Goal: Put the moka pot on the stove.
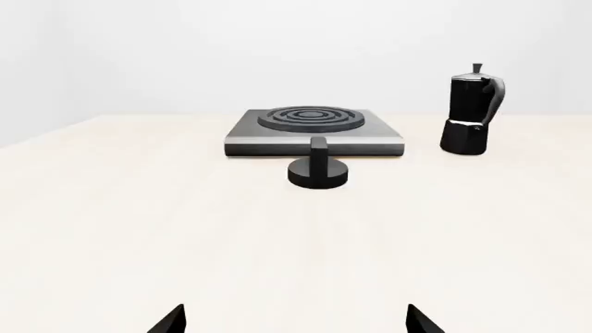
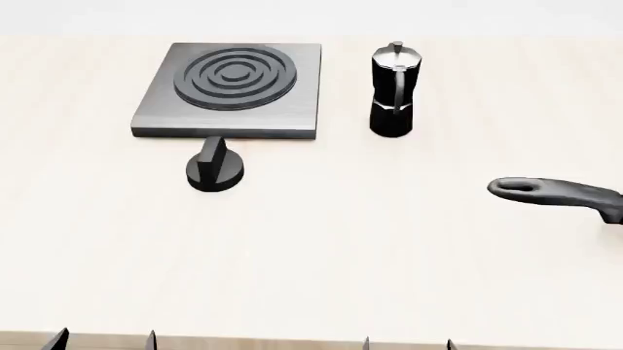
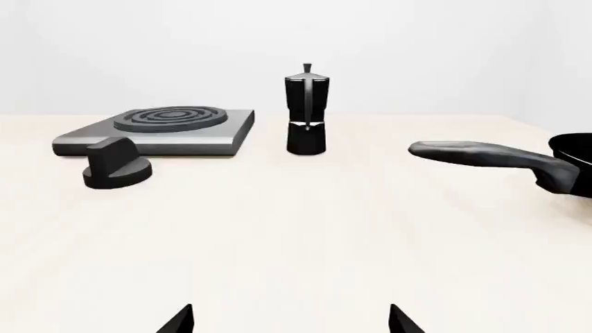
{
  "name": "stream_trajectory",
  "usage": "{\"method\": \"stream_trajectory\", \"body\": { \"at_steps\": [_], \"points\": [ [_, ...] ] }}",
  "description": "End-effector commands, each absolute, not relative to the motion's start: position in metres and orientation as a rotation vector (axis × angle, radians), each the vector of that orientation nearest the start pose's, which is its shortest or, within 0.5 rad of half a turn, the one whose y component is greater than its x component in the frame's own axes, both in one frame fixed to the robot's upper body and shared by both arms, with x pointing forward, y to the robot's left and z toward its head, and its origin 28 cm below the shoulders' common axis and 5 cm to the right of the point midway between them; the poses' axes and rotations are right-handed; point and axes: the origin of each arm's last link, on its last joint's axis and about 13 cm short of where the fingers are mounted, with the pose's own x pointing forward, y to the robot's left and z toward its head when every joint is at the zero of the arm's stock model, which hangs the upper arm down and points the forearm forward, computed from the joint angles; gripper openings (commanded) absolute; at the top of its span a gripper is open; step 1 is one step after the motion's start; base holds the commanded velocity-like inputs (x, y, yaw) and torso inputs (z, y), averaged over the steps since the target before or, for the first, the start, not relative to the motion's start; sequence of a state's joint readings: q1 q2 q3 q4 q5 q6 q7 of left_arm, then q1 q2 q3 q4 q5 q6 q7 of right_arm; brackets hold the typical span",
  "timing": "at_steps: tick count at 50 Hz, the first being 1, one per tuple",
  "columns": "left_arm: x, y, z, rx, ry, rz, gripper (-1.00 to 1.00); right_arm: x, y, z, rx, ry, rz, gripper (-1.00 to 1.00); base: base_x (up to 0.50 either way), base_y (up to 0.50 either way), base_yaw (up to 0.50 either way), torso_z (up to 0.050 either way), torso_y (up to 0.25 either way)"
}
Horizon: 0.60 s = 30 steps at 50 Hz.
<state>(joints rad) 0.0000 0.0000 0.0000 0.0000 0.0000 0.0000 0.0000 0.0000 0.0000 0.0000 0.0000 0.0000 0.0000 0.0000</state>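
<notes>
Nothing of the task is done yet. Pot (image 2: 395,89) stands upright on the counter (image 2: 389,248), just beside the stove (image 2: 156,120) at its 3 o'clock in the head view, apart from it and touched by neither arm. Stove's ring burner (image 2: 235,74) is bare. A knob (image 2: 215,171) sits on the counter at the stove's 6 o'clock, close to its near edge, and a pan handle (image 2: 555,192) reaches in at about 4 o'clock from the pot, well apart from it.

Both grippers hang back at the near edge of the counter. Left gripper (image 1: 296,320) has its jaws spread and holds nothing; right gripper (image 3: 291,319) likewise, spread and empty.

All of the work is left, as I judge it: reach for the pot, close on it, lift it, carry it toward 9 o'clock over the burner and set it down upright. The right gripper looks better placed, facing the pot nearly straight ahead in its wrist view.
</notes>
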Motion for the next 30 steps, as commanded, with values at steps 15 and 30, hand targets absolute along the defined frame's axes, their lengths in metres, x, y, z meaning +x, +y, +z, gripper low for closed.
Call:
{"method": "stream_trajectory", "body": {
  "at_steps": [15,30],
  "points": [
    [0.206,0.205,0.016,0.015,-0.03,-0.013,1.0,0.214,-0.097,0.014,-0.012,-0.015,-0.007,1.0,0.0,0.0,0.0,0.0,0.0],
    [0.204,0.207,0.022,0.013,-0.054,-0.003,1.0,0.223,-0.097,0.018,-0.01,-0.041,-0.005,1.0,0.0,0.0,0.0,0.0,0.0]
  ]
}}
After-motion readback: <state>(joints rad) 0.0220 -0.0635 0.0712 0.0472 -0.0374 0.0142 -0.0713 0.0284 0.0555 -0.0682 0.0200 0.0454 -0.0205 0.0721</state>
